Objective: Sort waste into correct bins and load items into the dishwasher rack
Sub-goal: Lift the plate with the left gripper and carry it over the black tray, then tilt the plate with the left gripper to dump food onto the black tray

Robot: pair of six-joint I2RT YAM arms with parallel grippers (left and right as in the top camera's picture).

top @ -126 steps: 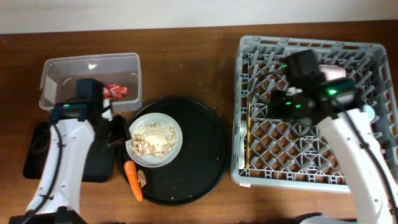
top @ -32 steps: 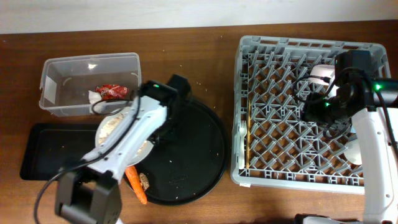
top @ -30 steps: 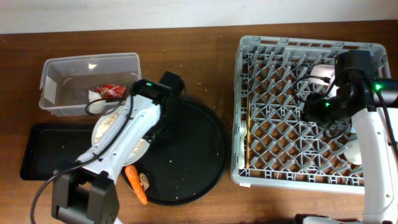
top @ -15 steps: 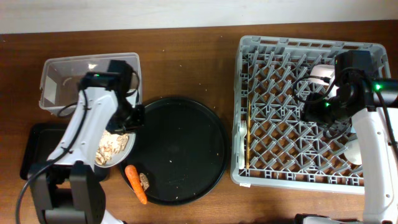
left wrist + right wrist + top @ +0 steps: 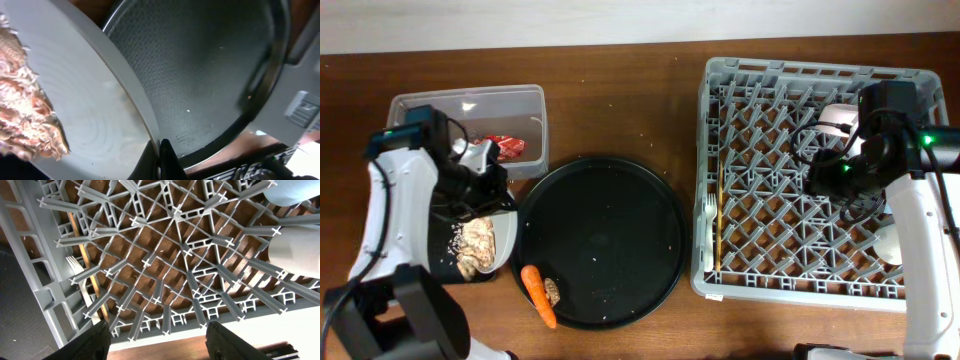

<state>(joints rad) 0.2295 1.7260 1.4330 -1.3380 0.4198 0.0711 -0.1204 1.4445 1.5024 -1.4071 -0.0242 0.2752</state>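
My left gripper [image 5: 501,194] is shut on the rim of the white plate [image 5: 502,232], which hangs tilted over the shallow black tray [image 5: 438,262]. Beige food scraps [image 5: 475,246] cling to the plate's low side. In the left wrist view the fingers [image 5: 161,152] pinch the plate [image 5: 85,115] edge beside the scraps [image 5: 22,117]. The clear tub [image 5: 420,105] holds a red wrapper [image 5: 506,147] and a white tissue [image 5: 476,155]. An orange carrot [image 5: 534,294] and a brown scrap [image 5: 552,290] lie on the round black tray. My right gripper [image 5: 157,330] hangs open over the grey rack [image 5: 790,75].
The large round black tray [image 5: 605,235] sits mid-table. In the rack lie chopsticks [image 5: 720,215] and a white fork [image 5: 708,212] on the left side, with a white cup [image 5: 297,250] and a light-blue cup [image 5: 295,190] to the right.
My left arm has swung the plate off the round tray, leftward, and now holds it tilted over the black rectangular tray. The right arm has moved rightward.
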